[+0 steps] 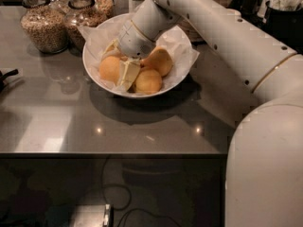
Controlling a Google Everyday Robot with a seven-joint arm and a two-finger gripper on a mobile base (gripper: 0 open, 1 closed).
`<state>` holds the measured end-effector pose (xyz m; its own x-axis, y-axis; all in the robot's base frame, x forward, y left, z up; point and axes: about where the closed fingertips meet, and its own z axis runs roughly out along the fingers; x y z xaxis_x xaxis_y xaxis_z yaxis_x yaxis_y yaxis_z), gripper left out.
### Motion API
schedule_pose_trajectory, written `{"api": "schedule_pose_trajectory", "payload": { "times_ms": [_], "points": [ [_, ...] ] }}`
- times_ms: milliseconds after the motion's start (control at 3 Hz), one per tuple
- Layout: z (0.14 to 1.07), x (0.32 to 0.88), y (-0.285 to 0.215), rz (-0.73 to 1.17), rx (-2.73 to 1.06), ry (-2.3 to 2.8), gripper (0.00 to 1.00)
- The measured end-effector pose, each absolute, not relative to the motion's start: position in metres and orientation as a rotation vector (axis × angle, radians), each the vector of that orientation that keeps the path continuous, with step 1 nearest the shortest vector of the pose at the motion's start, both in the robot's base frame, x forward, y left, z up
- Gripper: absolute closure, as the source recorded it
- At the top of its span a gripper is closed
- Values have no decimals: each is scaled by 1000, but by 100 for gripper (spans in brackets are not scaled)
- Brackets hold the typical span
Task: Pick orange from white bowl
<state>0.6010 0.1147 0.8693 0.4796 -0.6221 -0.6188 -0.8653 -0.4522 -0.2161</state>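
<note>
The white bowl (182,70) is wide, glossy and lined with crinkled white paper. It stands on the grey counter and holds three oranges: a left one (109,69), a front one (149,81) and a back right one (160,60). My gripper (119,63) reaches down into the bowl from the upper right. It is open, with its pale fingers on either side of the left orange. One finger (128,74) sits between the left and front oranges; the other is at the bowl's back left. No orange is lifted.
Two glass jars of grain (43,25) (87,13) stand behind the bowl at the back left. A dark object (5,77) pokes in at the left edge. Woven baskets and a dark container (284,20) stand at the back right. The counter's front edge (113,152) runs below.
</note>
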Motion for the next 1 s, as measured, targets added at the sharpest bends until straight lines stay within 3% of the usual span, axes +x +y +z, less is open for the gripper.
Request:
{"api": "schedule_pose_trajectory", "payload": {
  "times_ms": [333, 1000],
  "points": [
    [867, 602, 113, 642, -2209, 1245, 52],
    [874, 602, 94, 583, -2140, 1320, 98]
  ]
}}
